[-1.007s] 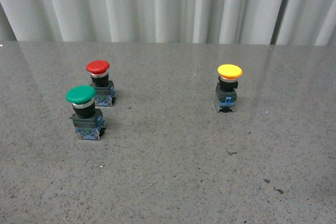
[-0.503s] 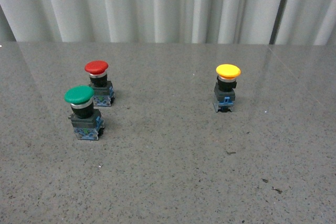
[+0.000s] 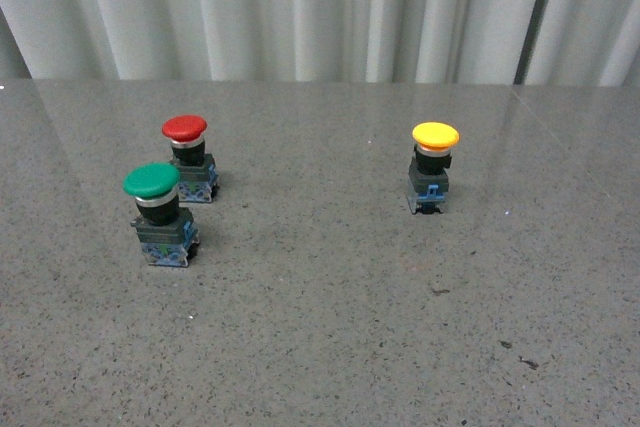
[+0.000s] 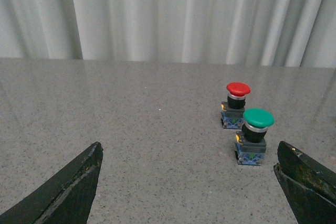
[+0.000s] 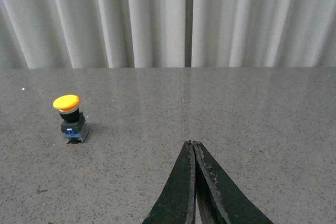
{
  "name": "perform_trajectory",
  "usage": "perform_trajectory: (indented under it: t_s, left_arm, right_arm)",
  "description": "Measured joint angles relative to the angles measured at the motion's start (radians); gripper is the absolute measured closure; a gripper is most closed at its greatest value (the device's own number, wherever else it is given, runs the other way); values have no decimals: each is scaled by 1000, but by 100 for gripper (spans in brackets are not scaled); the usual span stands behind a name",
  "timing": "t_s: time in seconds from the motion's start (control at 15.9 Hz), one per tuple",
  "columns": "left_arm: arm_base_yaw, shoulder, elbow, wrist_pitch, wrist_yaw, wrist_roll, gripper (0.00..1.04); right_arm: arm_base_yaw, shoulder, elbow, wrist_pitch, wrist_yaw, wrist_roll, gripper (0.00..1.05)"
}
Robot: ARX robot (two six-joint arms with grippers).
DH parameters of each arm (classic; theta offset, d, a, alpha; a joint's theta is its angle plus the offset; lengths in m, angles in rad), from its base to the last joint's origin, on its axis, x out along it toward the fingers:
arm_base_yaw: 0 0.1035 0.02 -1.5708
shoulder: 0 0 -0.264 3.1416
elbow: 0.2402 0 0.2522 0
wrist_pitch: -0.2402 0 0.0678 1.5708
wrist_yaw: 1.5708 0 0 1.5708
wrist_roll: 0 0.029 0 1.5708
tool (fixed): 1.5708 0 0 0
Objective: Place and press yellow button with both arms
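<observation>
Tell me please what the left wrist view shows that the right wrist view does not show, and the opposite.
Only the left wrist view shows the red button and the green button, both upright and close together, and the left gripper with its jaws wide apart. Only the right wrist view shows the yellow button, standing alone and untouched, and the right gripper with its jaws pressed together on nothing. Both show the grey speckled table and the white curtain behind it.

A plain test or lab setup: a grey speckled stone-look table (image 3: pixel 320 347) backed by a white pleated curtain (image 3: pixel 300 7). Three industrial push-buttons, red (image 3: pixel 186 129), green (image 3: pixel 152 181) and yellow (image 3: pixel 435 135), stand loose on it, unwired.
</observation>
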Motion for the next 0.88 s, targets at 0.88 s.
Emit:
perform_trajectory:
  t_s: [0.88]
  left_arm:
    - [0, 0, 0, 1, 0, 0, 7]
  right_arm:
    - [0, -329, -36, -294, 0, -1, 103]
